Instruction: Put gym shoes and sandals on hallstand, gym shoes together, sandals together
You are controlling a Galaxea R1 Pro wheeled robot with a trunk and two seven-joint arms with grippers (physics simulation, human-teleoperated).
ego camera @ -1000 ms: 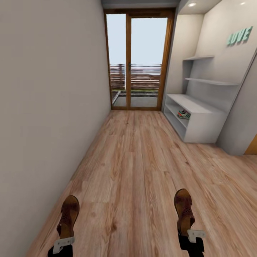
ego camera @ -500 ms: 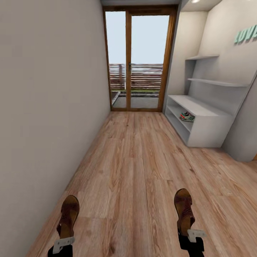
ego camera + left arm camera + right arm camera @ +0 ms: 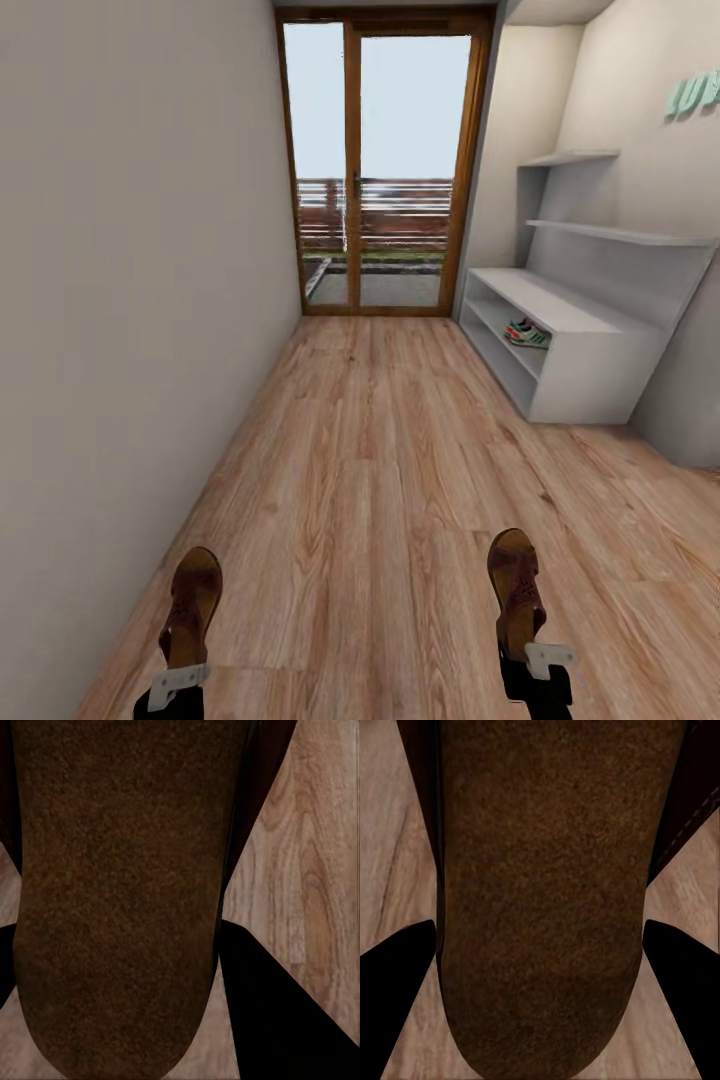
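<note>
Two flat dark-brown leather sandals are off the floor, one per arm: left sandal [image 3: 192,605] clamped at the heel by the left gripper [image 3: 178,682], right sandal [image 3: 516,593] likewise by the right gripper [image 3: 540,660], toes fwd. In both wrist views the suede-like footbed sits betw. the dark fingers, e.g. left sandal footbed [image 3: 120,907] and right one [image 3: 540,900], so both claws are closed on a sandal.

Pair of cream-white sneakers w/ green stripes [image 3: 527,333] already sits side by side in the upper low compartment of the pale grey hallstand [image 3: 590,375], ahead on the right, well apart from the grippers. Light brown wood-plank corridor floor [image 3: 380,470] lies betw. A wood-framed glass door [image 3: 375,170] closes the far end.

Step, as I judge: carrying sandals to the rack; gym shoes look done. Next calls for driving fwd, turning right to face the compartments, then setting both sandals down next to each other on a shelf, not on the floor.
</note>
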